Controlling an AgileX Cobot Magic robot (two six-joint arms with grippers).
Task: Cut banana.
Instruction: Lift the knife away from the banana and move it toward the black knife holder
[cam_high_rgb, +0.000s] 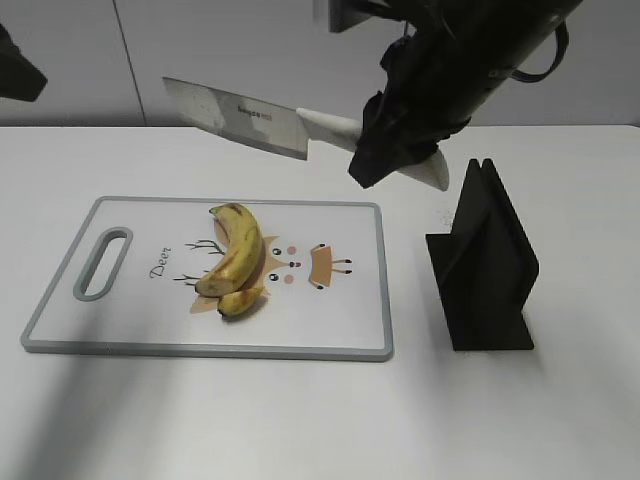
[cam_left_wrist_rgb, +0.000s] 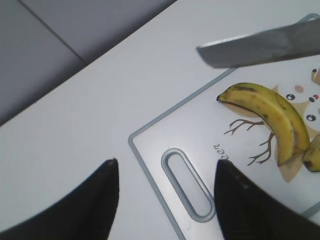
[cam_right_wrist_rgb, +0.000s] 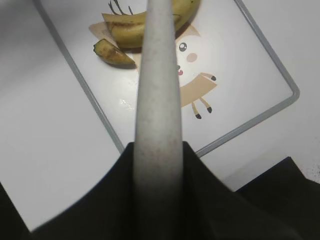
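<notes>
In the exterior view, the right arm comes in from the upper right corner and slopes down toward the left. Its right gripper (cam_high_rgb: 395, 140) is closed around the white handle of the knife (cam_high_rgb: 262, 122), and the handle end sticks out below the gripper on the right side. The blade is held in the air, nearly level, pointing left, above the far edge of the cutting board (cam_high_rgb: 330, 330). The banana (cam_high_rgb: 237, 255) lies on the middle of the board, curved, and a small cut piece (cam_high_rgb: 243, 299) lies just beside its near end. A black knife holder (cam_high_rgb: 485, 262) stands on the white table (cam_high_rgb: 320, 420) to the right of the board, apart from it. Of the left arm only a dark part shows at the upper left edge.

In the left wrist view, the left gripper (cam_left_wrist_rgb: 167, 195) hangs above the table at the handle end of the board, and its two dark fingers (cam_left_wrist_rgb: 97, 200) stand wide apart with nothing between them. The handle slot (cam_left_wrist_rgb: 189, 186) of the board is between them in the picture. The banana lies further to the right, and the knife blade crosses the upper right corner above it.

In the right wrist view, the white handle runs up the middle from between the dark fingers (cam_right_wrist_rgb: 90, 200), which press on it from both sides. Beyond it the banana and the cut piece lie on the board near the top.
</notes>
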